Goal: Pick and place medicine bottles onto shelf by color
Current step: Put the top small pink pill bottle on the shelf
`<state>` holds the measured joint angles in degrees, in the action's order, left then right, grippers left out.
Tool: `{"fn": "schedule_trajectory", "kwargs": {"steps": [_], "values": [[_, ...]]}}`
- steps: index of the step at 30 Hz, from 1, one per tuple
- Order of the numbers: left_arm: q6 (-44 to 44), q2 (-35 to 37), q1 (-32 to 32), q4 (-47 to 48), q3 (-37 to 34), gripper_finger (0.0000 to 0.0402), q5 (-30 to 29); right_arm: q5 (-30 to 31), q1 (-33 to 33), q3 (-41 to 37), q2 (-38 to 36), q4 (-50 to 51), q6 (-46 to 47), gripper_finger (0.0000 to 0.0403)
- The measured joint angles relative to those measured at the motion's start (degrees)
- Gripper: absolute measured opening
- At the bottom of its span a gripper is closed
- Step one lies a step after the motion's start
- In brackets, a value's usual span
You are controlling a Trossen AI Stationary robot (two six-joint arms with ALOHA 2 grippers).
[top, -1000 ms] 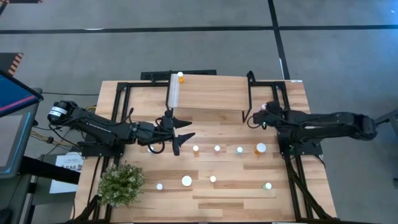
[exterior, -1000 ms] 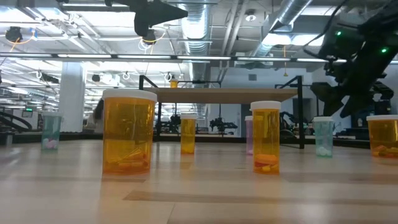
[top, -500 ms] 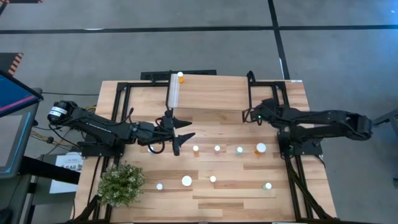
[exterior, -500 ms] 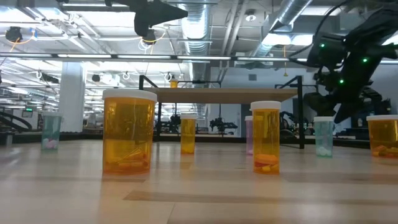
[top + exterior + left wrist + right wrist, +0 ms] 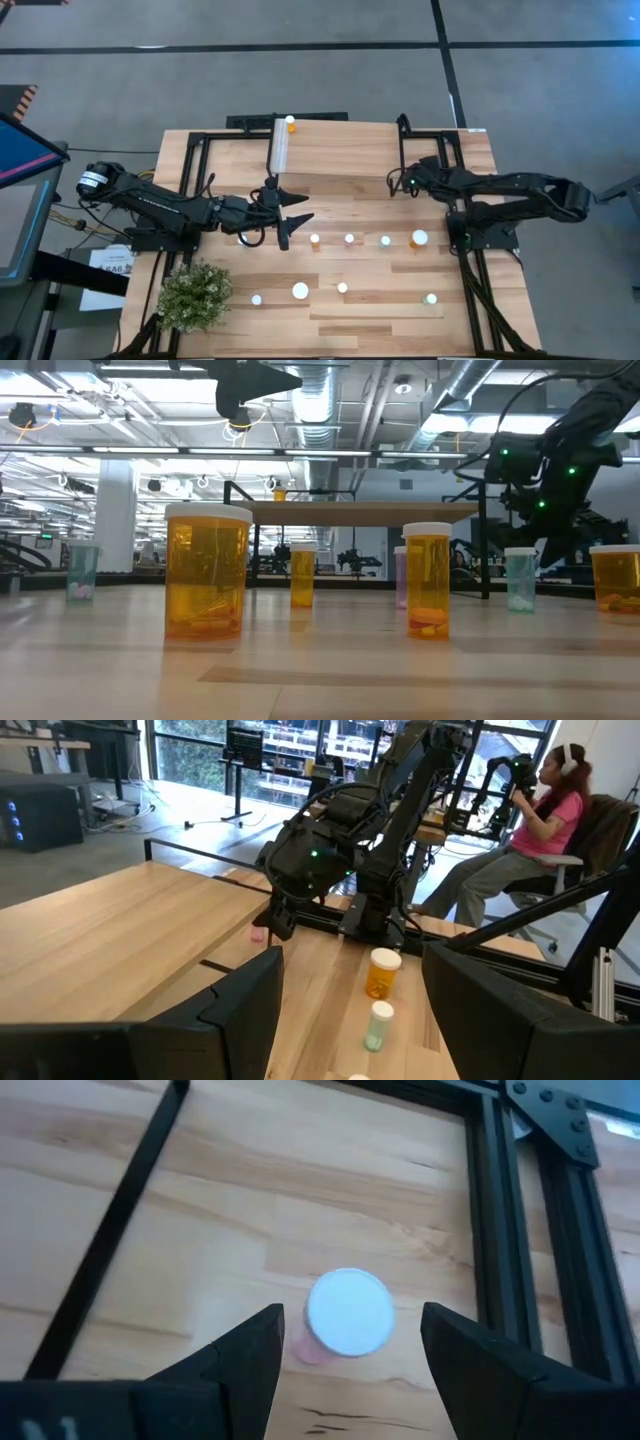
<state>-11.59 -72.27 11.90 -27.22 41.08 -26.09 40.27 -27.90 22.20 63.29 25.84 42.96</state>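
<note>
I am holding my right gripper (image 5: 347, 1345) over the table (image 5: 360, 310) with its fingers (image 5: 245, 1355) spread apart and gripping nothing. Directly below the gap between them a pink bottle (image 5: 345, 1316) with a white cap is standing upright, not touching either finger. Just beside it a black leg of the shelf (image 5: 335, 150) is running across the tabletop, and on the other side the black frame rail is lying close by.

Farther out from that gripper, a row of small capped bottles is standing on the open table, the nearest being an orange bottle (image 5: 419, 239) and next to it a pale green bottle (image 5: 385, 240).

My left gripper (image 5: 291, 214) is hanging in the air well across the table from the right one, its fingers (image 5: 240, 1005) also apart and empty. Ahead of it the shelf's plank top is lying, with one orange-bodied bottle (image 5: 290, 123) standing at its far corner. Beside that arm a small green plant (image 5: 195, 296) is sitting near the table's edge.
</note>
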Motion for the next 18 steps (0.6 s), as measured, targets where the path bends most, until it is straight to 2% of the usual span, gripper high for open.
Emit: {"fn": "schedule_trajectory", "kwargs": {"steps": [5, 18], "values": [[0.00, 0.00, 0.01, 0.04, 0.00, 0.0227, 0.00, -0.72, 0.09, 0.00, 0.84, -1.24, -0.90, 0.0246], [0.36, 0.02, 0.01, 0.96, 0.00, 0.0227, -0.20, -1.30, 0.11, 0.00, 0.81, -1.57, -1.00, 0.0117]]}}
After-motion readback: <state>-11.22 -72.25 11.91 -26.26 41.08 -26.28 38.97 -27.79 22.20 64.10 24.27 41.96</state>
